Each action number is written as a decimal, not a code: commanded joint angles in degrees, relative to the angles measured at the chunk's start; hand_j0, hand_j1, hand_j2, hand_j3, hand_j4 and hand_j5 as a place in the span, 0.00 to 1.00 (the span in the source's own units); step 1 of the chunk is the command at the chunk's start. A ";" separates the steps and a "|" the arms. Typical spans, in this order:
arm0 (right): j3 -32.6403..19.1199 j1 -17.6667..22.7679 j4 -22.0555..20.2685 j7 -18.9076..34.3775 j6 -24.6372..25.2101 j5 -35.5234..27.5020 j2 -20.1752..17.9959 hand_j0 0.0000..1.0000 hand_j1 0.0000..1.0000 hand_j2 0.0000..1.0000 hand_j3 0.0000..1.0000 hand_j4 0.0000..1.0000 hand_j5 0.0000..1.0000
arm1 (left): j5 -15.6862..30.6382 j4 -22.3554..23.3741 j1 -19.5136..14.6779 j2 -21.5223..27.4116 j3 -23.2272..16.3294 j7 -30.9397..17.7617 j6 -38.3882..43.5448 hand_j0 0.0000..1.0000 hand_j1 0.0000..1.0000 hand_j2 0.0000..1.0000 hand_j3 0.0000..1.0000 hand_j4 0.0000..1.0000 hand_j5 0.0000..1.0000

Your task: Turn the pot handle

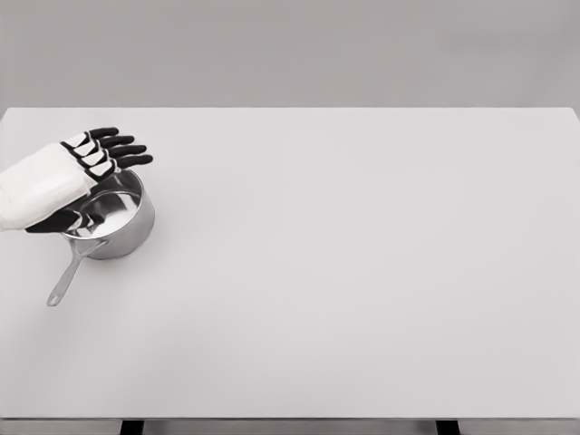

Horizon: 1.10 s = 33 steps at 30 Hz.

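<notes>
A small steel pot [118,227] stands on the white table [344,272] at the left. Its long handle [69,275] points toward the front left. My left hand [101,150] hovers over the pot's far rim, with its black fingers stretched out flat toward the right and holding nothing. The white forearm covers the pot's left rim. The thumb shows dark just left of the rim, near the handle's root. The right arm does not show.
The white table spans the whole view, with its far edge against a grey wall and its front edge at the bottom. Two dark legs show under the front edge.
</notes>
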 commanded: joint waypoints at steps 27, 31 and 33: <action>0.00 0.00 0.00 0.02 -0.08 0.01 0.00 1.00 1.00 1.00 1.00 1.00 1.00 | 13.04 1.31 -17.23 14.76 -31.87 -0.60 0.05 1.00 1.00 1.00 1.00 1.00 1.00; 0.00 0.00 0.00 0.02 0.01 0.01 0.00 1.00 1.00 1.00 1.00 1.00 1.00 | 11.02 1.49 -15.73 15.11 -31.52 -0.69 0.05 1.00 1.00 1.00 1.00 1.00 1.00; 0.00 0.00 0.00 0.02 -0.08 0.01 0.00 1.00 1.00 1.00 1.00 1.00 1.00 | 9.70 1.40 -15.56 15.19 -31.17 -0.69 0.05 1.00 1.00 1.00 1.00 1.00 1.00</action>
